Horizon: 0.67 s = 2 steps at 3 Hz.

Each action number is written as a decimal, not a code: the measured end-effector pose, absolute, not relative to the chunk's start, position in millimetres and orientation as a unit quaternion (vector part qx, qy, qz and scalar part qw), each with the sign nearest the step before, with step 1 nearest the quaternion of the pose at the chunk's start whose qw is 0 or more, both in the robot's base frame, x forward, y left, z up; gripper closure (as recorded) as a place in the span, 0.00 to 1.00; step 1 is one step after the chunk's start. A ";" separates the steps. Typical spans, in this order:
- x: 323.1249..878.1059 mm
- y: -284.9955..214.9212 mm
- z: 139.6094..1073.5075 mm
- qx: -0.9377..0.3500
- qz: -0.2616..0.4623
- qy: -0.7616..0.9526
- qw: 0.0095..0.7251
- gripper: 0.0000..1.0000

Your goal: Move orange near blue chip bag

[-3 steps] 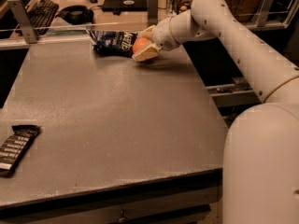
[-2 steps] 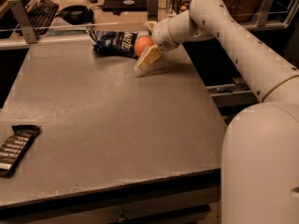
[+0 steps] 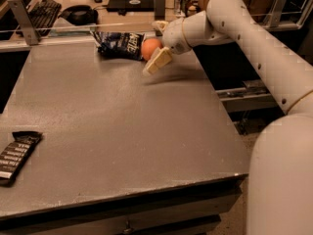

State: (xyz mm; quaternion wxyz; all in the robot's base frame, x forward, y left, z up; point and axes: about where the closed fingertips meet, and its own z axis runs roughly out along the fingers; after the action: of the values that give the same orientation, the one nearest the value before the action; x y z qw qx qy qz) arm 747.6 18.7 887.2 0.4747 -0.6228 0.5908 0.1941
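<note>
The white arm reaches out from the robot's body at the lower right and bends at the elbow. At its far end the gripper hangs low, its two pale fingers spread apart.

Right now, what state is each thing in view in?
blue chip bag: lying crinkled at the table's far edge.
orange: on the table, close beside the bag's right end.
claw: low over the table, just right of the orange.
brown bar wrapper: lying flat at the near left edge.
</note>
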 end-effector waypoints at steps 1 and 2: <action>719.5 -14.3 902.8 -0.619 0.202 0.575 0.496 0.00; 679.6 -62.1 925.3 -0.611 0.187 0.568 0.519 0.00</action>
State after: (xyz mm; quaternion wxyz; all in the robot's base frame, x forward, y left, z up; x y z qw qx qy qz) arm 679.6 -62.1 925.3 0.5194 -0.6107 0.5677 0.1869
